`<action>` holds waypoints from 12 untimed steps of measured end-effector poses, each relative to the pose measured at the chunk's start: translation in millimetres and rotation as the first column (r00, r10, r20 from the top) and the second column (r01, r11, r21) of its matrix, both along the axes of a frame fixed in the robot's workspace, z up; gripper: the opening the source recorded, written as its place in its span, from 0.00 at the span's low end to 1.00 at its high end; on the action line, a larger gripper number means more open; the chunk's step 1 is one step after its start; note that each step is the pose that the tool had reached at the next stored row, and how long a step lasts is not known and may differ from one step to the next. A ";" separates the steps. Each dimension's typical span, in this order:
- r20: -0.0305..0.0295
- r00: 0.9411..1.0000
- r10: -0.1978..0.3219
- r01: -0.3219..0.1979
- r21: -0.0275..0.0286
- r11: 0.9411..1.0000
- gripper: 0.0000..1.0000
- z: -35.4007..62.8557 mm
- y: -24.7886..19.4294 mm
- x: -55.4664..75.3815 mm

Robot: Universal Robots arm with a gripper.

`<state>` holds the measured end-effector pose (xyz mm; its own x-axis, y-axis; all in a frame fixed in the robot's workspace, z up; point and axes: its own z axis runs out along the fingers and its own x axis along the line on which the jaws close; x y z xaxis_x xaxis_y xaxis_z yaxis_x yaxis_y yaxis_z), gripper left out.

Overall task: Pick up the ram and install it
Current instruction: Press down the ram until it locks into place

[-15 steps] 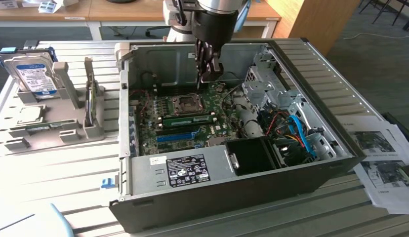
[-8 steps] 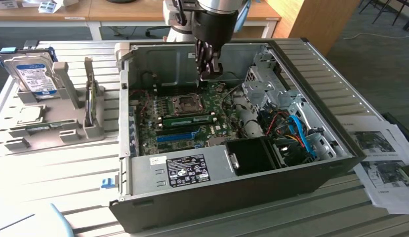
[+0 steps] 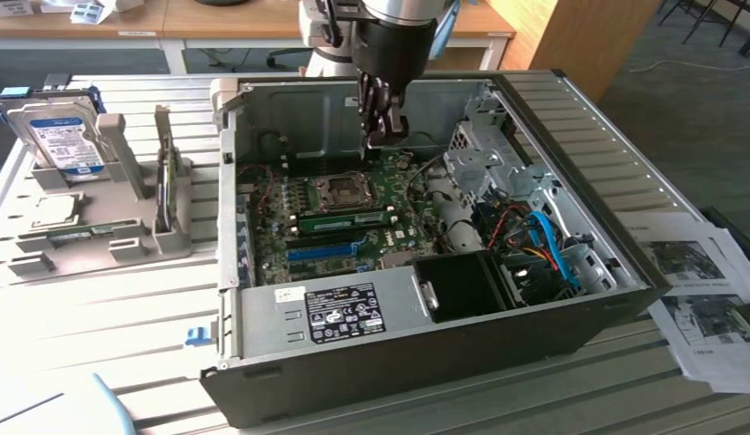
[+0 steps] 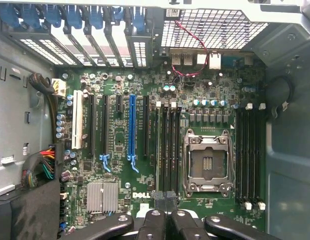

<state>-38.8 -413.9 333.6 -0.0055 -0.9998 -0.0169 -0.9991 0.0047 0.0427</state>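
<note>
Well off to the exterior view's left of the fingers, outside the case, a grey holder [image 3: 169, 240] with a hard drive [image 3: 63, 136] is seen. Inside the open case [image 3: 411, 381] the gripper [image 3: 382, 138] is poised over the motherboard [image 3: 388, 240], its fingers [image 4: 156, 220] pressed together with nothing gripped. The ram [image 3: 345, 220] is seated in a slot a little way from the fingertips, past the CPU socket [image 3: 342, 188] on the exterior camera's side. Well to the right of the fingers, papers [image 3: 701, 299] are laid beside the case.

I'm seeing the case [image 3: 496, 358] on the table [image 3: 121, 317], the ram [image 3: 347, 220] on its motherboard [image 3: 399, 239] just beside the socket [image 3: 345, 188]; rack [image 3: 133, 243] at the exterior view's left, papers [image 3: 696, 272] right.
</note>
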 end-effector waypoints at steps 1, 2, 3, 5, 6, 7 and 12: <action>0.000 1.000 0.000 0.000 0.000 1.000 0.09 0.0 0.0 0.0; 0.000 1.000 0.000 0.000 0.000 1.000 0.09 0.0 0.0 0.0; 0.000 1.000 0.000 0.000 0.000 1.000 0.09 0.0 0.0 0.0; 0.000 1.000 0.000 0.000 0.000 1.000 0.09 0.0 0.0 0.1; 0.000 1.000 0.000 0.000 0.000 1.000 0.09 0.0 0.0 0.5; 0.000 1.000 0.000 0.000 0.000 1.000 0.09 0.0 -0.1 1.2; 0.000 1.000 0.000 0.000 0.000 1.000 0.09 0.1 0.0 9.6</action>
